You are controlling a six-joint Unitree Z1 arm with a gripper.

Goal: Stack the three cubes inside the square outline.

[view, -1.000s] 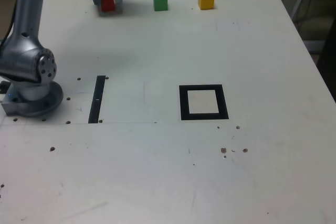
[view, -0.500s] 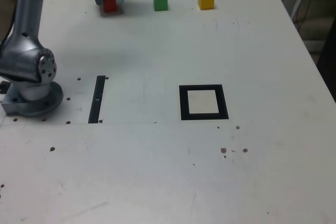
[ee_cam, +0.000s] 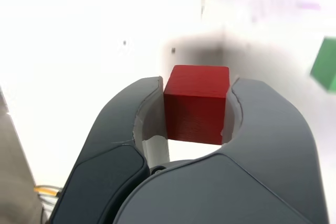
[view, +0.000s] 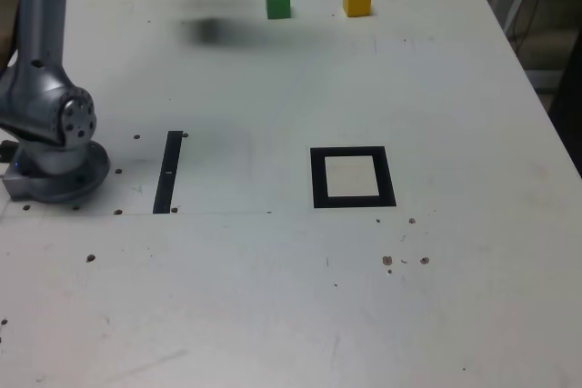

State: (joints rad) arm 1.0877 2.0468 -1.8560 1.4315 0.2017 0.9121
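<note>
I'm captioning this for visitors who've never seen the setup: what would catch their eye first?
Probably the red cube, gripped between the jaws of the gripper and raised off the table at the exterior view's far edge. Next, the bold black square outline, bare inside, right of the exterior view's middle. Then the green cube and the yellow cube, side by side but apart near the far edge.

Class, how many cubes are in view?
3: the red cube in the gripper, the green cube and the yellow cube on the table.
</note>
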